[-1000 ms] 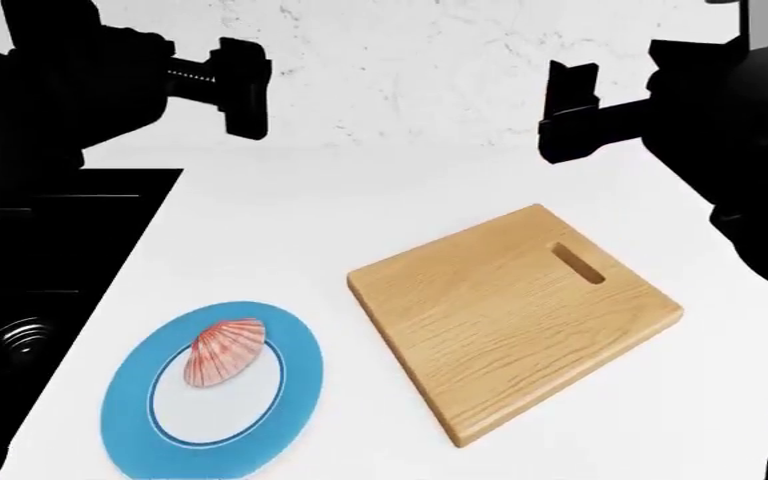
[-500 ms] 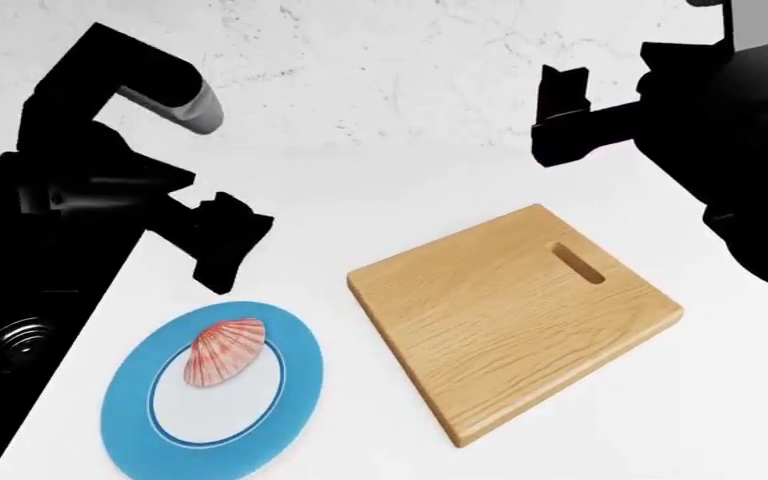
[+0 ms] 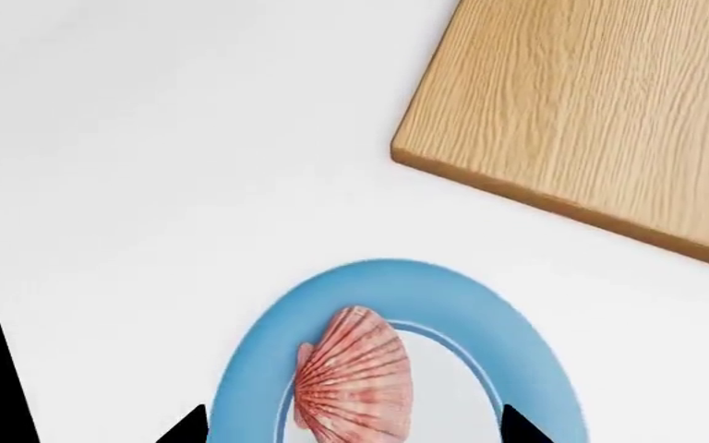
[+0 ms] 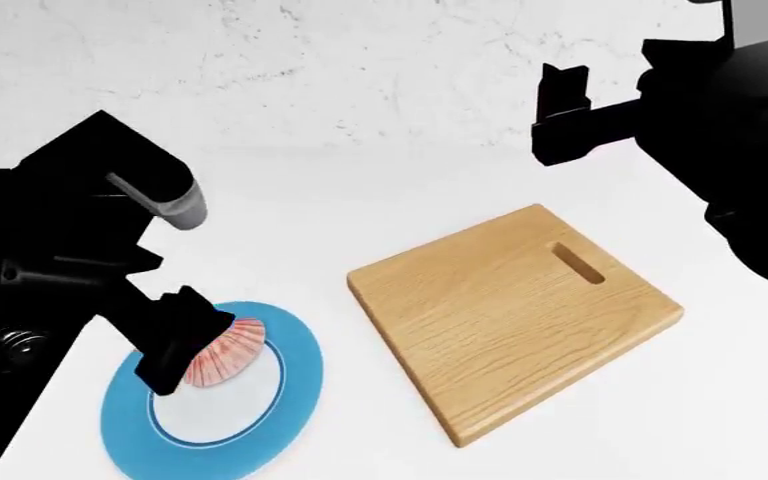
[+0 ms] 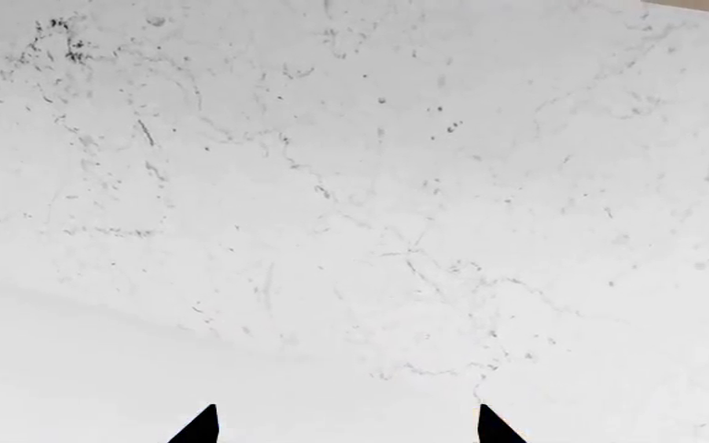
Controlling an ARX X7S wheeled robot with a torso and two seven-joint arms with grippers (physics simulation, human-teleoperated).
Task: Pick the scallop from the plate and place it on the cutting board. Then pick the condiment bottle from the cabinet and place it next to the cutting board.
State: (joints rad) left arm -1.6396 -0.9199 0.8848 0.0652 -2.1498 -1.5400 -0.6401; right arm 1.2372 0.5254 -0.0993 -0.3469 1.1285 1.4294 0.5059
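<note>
The pink-orange ribbed scallop [image 3: 354, 378] lies on the white centre of the blue-rimmed plate [image 3: 379, 277]. My left gripper [image 3: 354, 432] hangs open just above it, one fingertip on each side of the shell, apart from it. In the head view that gripper [image 4: 177, 345] covers the scallop's [image 4: 228, 352] left part on the plate [image 4: 307, 365]. The wooden cutting board [image 4: 511, 320] lies to the right of the plate with nothing on it. My right gripper [image 4: 564, 110] is held high at the back right, open and empty [image 5: 344, 426], facing the wall. No condiment bottle shows, and only a tan edge of the cabinet does, at the top right of the right wrist view.
The white counter [image 4: 357, 230] runs back to a marbled white wall [image 4: 357, 70]. A black surface [image 4: 11, 350] borders the counter's left edge, close to the plate. The board's corner [image 3: 410, 152] lies a short way from the plate.
My left arm has swung down from the upper left to just above the plate, and its gripper now straddles the scallop. The right arm, the scallop and the board have stayed put.
</note>
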